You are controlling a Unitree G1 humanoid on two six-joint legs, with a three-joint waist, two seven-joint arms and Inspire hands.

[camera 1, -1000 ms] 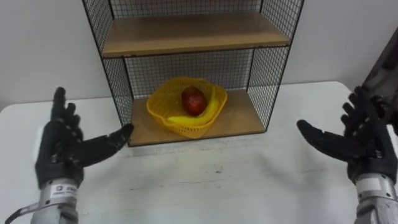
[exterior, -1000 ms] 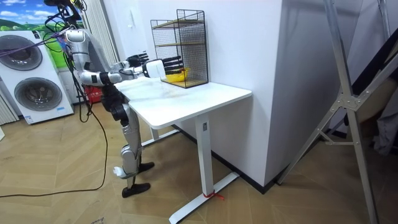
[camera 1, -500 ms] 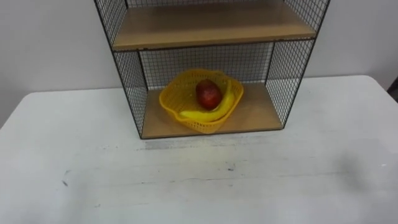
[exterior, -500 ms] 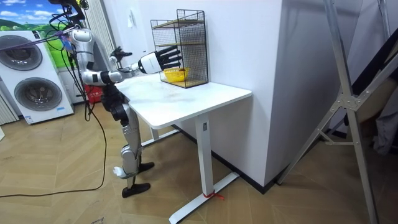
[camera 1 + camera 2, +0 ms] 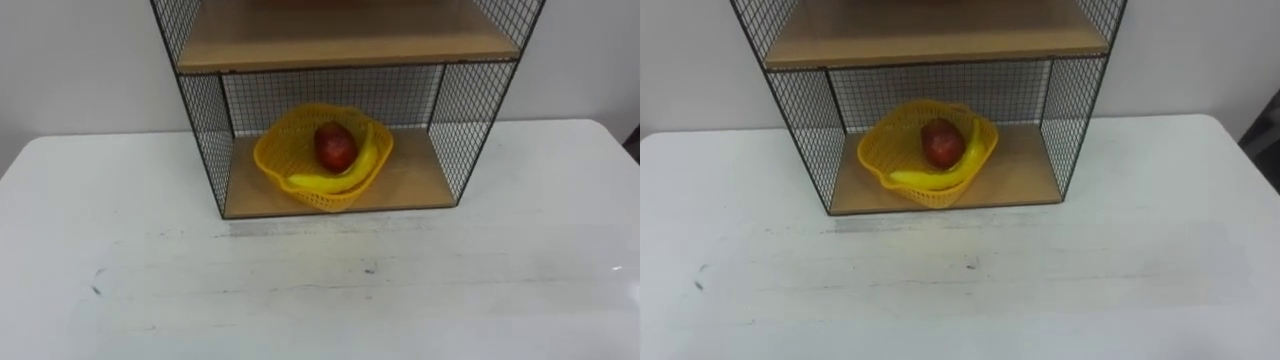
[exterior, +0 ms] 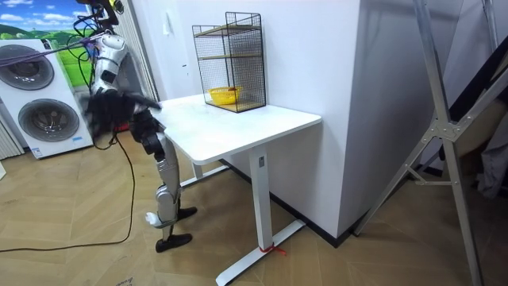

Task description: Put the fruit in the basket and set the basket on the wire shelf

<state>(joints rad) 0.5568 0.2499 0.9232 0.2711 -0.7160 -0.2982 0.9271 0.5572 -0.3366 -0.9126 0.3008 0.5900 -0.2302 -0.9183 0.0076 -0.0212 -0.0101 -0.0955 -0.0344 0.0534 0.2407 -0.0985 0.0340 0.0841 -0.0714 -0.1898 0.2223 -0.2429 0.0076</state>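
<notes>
Since the basket (image 5: 322,160) with the apple (image 5: 336,146) and banana (image 5: 335,181) sits in the shelf (image 5: 340,35), the job looks done, and the hands (image 6: 111,111) are too blurry to tell open from shut.

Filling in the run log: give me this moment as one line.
basket: on wire shelf lower board | apple, banana: inside basket | task: looks complete

Black head, dark torso, silver-grey legs, black feet; dark cable trailing from body.
</notes>
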